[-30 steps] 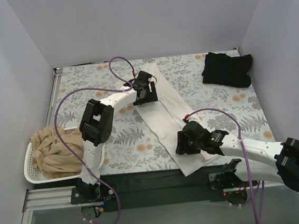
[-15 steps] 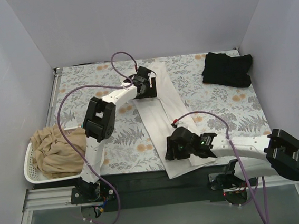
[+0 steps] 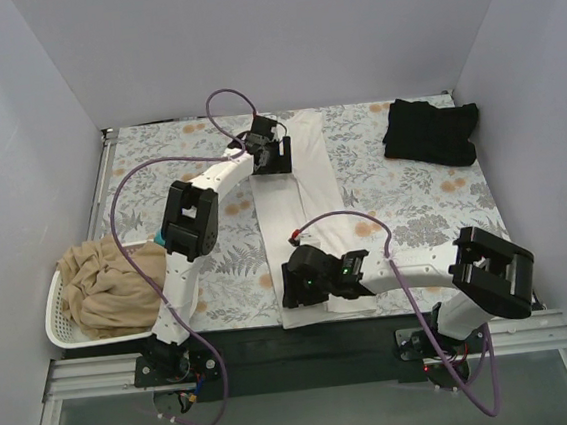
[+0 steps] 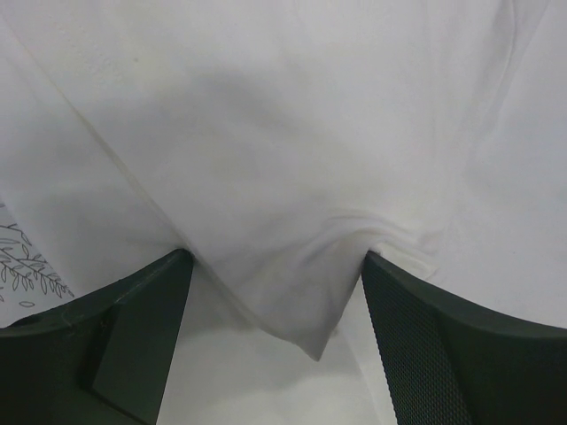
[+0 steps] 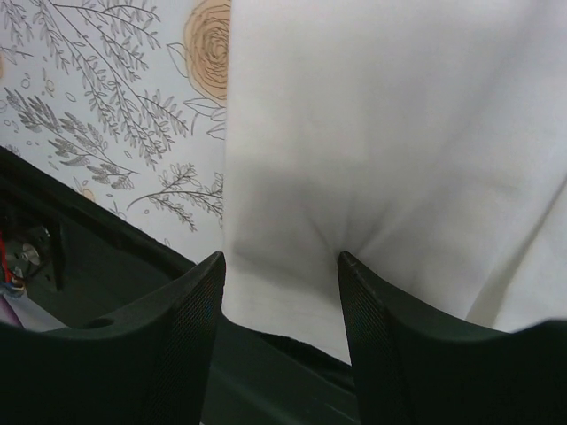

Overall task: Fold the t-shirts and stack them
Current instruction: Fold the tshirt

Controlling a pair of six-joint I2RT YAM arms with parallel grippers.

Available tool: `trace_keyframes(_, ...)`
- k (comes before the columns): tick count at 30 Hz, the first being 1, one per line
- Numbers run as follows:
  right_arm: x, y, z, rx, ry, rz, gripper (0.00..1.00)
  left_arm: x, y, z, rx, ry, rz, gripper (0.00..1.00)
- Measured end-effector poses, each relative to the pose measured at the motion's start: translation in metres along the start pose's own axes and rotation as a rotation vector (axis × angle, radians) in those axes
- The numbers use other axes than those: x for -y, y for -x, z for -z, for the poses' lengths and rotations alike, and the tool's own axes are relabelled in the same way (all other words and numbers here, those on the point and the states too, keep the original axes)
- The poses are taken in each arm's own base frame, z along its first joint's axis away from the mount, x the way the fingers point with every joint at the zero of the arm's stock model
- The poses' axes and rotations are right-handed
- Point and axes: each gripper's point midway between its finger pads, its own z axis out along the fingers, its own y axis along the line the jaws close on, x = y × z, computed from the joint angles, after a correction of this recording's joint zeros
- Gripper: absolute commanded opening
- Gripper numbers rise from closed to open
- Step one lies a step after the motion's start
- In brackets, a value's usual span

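**White t-shirt (image 3: 297,196) stretched in a long strip**

It runs 12 to 6 o'clock down the middle. Left gripper (image 4: 276,274) rests open on the far end, and right gripper (image 5: 282,270) rests part open on the near hem (cloth puckers at both). Black t-shirt (image 3: 431,130) sits at 2 o'clock. Tan t-shirt (image 3: 100,285) fills the laundry basket (image 3: 56,333) at 8.

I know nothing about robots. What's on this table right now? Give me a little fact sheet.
Being handled: white cloth t-shirt, folded into a long strip
Left gripper: open, resting on its far end
Right gripper: part open, resting on its near end
Set aside: black cloth t-shirt, far right corner
Waiting: tan cloth t-shirt heaped in white plastic basket, near left
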Motion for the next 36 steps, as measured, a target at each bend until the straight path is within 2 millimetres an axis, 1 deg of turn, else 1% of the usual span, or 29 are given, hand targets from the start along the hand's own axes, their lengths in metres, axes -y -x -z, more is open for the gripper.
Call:
trace_keyframes(6, -0.024, 0.004, -0.014, 0.001, 0.031, 0.012, 0.61, 0.003, 0.004, -0.004, 0.007, -0.037, -0.068, 0.77)
trace_keyframes(10, -0.034, 0.008, -0.020, 0.001, 0.044, 0.016, 0.60, 0.004, 0.006, -0.006, 0.010, -0.058, -0.095, 0.77)
trace_keyframes(14, -0.040, 0.009, -0.022, 0.002, 0.054, 0.026, 0.60, 0.005, 0.009, -0.007, 0.010, -0.081, -0.098, 0.79)
trace_keyframes(17, -0.045, 0.005, -0.019, -0.005, 0.064, 0.073, 0.61, 0.005, 0.014, -0.008, 0.020, -0.096, -0.093, 0.80)
trace_keyframes(19, -0.056, 0.007, -0.011, 0.004, 0.089, 0.111, 0.61, 0.007, 0.016, -0.007, 0.018, -0.107, -0.087, 0.80)
trace_keyframes(21, -0.071, 0.014, 0.004, 0.031, 0.133, 0.135, 0.60, 0.007, 0.019, -0.006, 0.016, -0.112, -0.081, 0.81)
trace_keyframes(23, -0.083, 0.023, 0.021, 0.071, 0.178, 0.148, 0.61, 0.011, 0.030, -0.005, 0.035, -0.123, -0.073, 0.81)
trace_keyframes(26, -0.092, 0.040, 0.048, 0.146, 0.217, 0.145, 0.61, 0.018, 0.055, 0.006, 0.083, -0.142, -0.056, 0.81)
trace_keyframes(27, -0.090, 0.044, 0.054, 0.169, 0.222, 0.140, 0.61, 0.020, 0.063, 0.011, 0.102, -0.150, -0.049, 0.81)
trace_keyframes(28, -0.085, 0.046, 0.059, 0.186, 0.218, 0.134, 0.61, 0.022, 0.069, 0.017, 0.118, -0.157, -0.040, 0.81)
trace_keyframes(29, -0.078, 0.047, 0.063, 0.197, 0.207, 0.129, 0.61, 0.024, 0.075, 0.024, 0.131, -0.164, -0.032, 0.81)
trace_keyframes(31, -0.059, 0.045, 0.063, 0.207, 0.166, 0.118, 0.61, 0.026, 0.081, 0.040, 0.149, -0.174, -0.013, 0.81)
trace_keyframes(34, -0.022, 0.036, 0.056, 0.190, 0.070, 0.108, 0.61, 0.024, 0.076, 0.074, 0.142, -0.173, 0.020, 0.81)
trace_keyframes(36, -0.004, 0.028, 0.051, 0.167, 0.015, 0.110, 0.60, 0.022, 0.071, 0.102, 0.156, -0.179, 0.047, 0.80)
